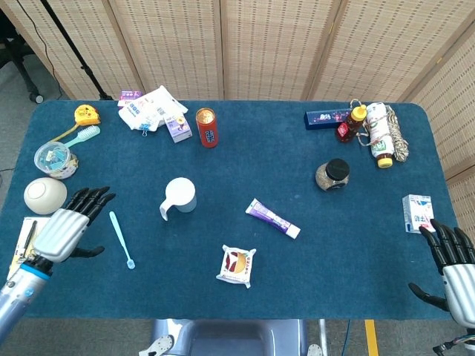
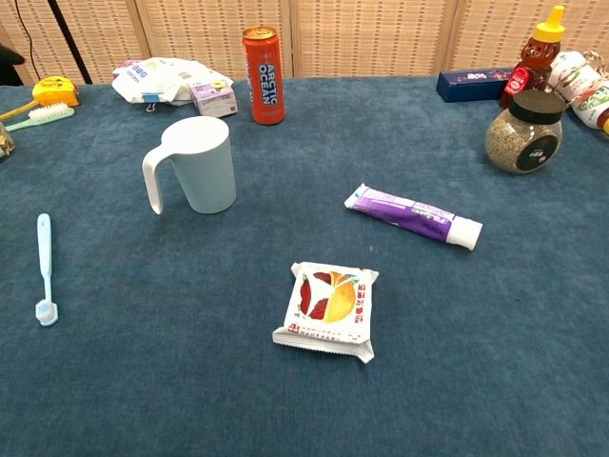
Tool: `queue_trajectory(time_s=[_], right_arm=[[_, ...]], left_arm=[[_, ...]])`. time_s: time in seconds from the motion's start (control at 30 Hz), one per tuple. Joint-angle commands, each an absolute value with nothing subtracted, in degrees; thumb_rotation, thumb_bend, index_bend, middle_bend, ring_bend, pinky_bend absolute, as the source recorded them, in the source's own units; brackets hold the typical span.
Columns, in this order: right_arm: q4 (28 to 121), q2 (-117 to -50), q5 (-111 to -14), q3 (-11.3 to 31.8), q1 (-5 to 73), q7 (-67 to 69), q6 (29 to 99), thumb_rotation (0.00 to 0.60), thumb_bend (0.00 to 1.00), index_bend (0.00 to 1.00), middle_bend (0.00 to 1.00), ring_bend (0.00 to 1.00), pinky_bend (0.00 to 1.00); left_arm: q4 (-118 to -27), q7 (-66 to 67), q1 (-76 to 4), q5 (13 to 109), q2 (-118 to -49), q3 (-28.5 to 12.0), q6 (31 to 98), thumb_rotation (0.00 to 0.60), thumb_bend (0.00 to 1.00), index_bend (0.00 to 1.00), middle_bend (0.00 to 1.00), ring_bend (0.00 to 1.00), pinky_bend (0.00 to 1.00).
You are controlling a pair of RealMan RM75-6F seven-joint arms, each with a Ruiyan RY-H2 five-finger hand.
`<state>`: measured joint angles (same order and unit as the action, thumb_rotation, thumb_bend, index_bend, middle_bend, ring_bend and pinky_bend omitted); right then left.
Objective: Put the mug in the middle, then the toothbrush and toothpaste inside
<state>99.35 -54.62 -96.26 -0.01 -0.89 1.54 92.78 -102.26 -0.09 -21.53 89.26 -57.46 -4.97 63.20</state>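
A pale blue mug (image 1: 179, 197) (image 2: 193, 164) stands upright left of the table's middle, handle toward the front left. A light blue toothbrush (image 1: 121, 239) (image 2: 43, 268) lies flat to its left. A purple and white toothpaste tube (image 1: 273, 219) (image 2: 414, 215) lies right of the mug. My left hand (image 1: 68, 227) hovers open, fingers spread, just left of the toothbrush and holds nothing. My right hand (image 1: 453, 264) is open at the front right corner, raised near a small white box. Only my left fingertips show in the chest view.
A snack packet (image 1: 237, 265) lies near the front middle. A red can (image 1: 207, 127), packets (image 1: 152, 109) and a small box (image 1: 178, 128) sit at the back left. A white bowl (image 1: 44, 195) and a tub (image 1: 56, 159) lie at the left edge; a jar (image 1: 333, 175) and bottles (image 1: 380, 130) at the back right.
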Motion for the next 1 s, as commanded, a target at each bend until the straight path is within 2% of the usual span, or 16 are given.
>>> queue_trajectory(time_s=[0.03, 0.23, 0.5, 0.77, 1.0], right_arm=[[99.33, -54.67, -96.18, 0.00, -0.82, 1.44, 92.57, 0.600, 0.00, 0.00, 0.00, 0.00, 0.00], [99.29, -54.78, -95.64, 0.17, -0.68, 1.24, 92.18, 0.600, 0.00, 0.00, 0.00, 0.00, 0.00], [99.19, -54.91, -95.21, 0.32, -0.54, 0.97, 91.84, 0.600, 0.00, 0.00, 0.00, 0.00, 0.00], [99.02, -54.99, -94.23, 0.64, -0.39, 0.89, 91.34, 0.600, 0.00, 0.00, 0.00, 0.00, 0.00], [98.95, -55.00, -93.74, 0.77, -0.19, 0.92, 90.84, 0.600, 0.00, 0.00, 0.00, 0.00, 0.00]], left_arm=[[-102.60, 4.03, -26.32, 84.13, -60.25, -7.69, 57.31, 0.600, 0.11, 0.00, 0.00, 0.00, 0.00], [-100.80, 10.75, -32.72, 76.56, -65.18, -10.30, 50.38, 0.600, 0.11, 0.00, 0.00, 0.00, 0.00], [-96.60, 17.65, -40.35, 65.17, -72.29, -13.19, 45.00, 0.600, 0.11, 0.00, 0.00, 0.00, 0.00], [-93.22, 24.15, -47.13, 53.84, -77.67, -14.44, 43.45, 0.600, 0.11, 0.00, 0.00, 0.00, 0.00], [-89.84, 28.52, -52.25, 44.45, -81.87, -13.32, 42.43, 0.600, 0.11, 0.00, 0.00, 0.00, 0.00]])
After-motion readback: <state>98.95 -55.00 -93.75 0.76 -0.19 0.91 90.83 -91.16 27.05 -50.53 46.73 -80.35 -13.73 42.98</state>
